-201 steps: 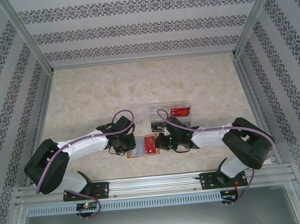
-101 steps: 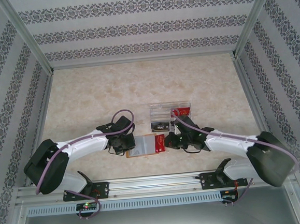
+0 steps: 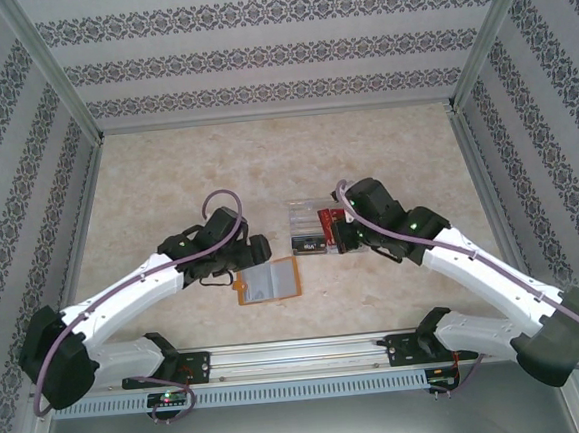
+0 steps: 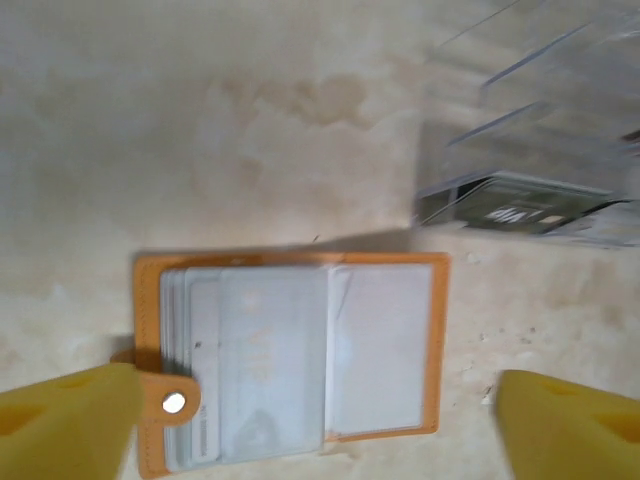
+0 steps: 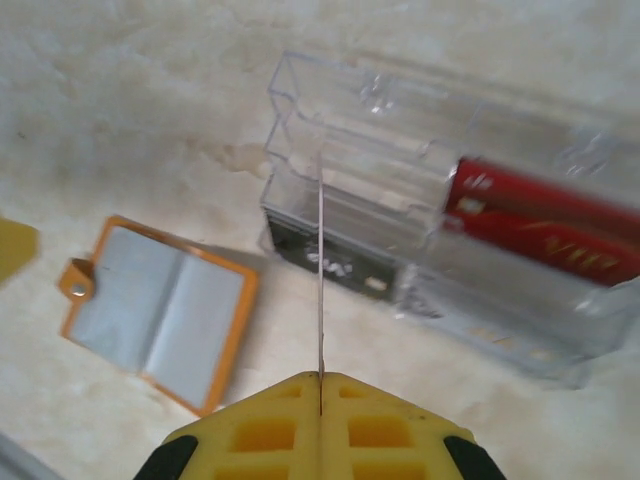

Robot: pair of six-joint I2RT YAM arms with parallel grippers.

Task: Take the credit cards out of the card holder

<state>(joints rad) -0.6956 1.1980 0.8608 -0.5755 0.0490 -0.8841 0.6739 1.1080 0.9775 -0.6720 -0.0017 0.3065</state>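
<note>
the marbled table [image 3: 167,186] spreads under both my grippers, with patterned walls [image 3: 257,54] on three sides. the biggest thing on it is the clear tray [image 5: 300,100], just beyond my right gripper [image 5: 320,385] and off past the far right of my left gripper [image 4: 315,400]. a red card [image 5: 540,230] lies in the compartment ahead and to the right of my right fingertips, and a black card [image 5: 345,268] lies in the low compartment straight ahead of them. the tray's walls stand right in front of the thin card [image 5: 321,300] that my right jaws are pressed together on. i see that card edge-on, a pale line rising from between the yellow fingers [image 5: 250,430], so i cannot make out its face.

the card holder [image 4: 438,340] lies open and flat beneath my left gripper, between its two fingers, down to the left of my right gripper and apart from the tray. my left jaws stand wide apart and grip nothing. empty plastic sleeves lie stacked toward my left-hand finger, pale and grey. their print is too blurred to read and i cannot count them. whether the other pocket holds a card i cannot tell. the snap tab [image 4: 172,402] sticks out beside that finger, touching or not i cannot say. from above, my right arm covers part of the tray.
</note>
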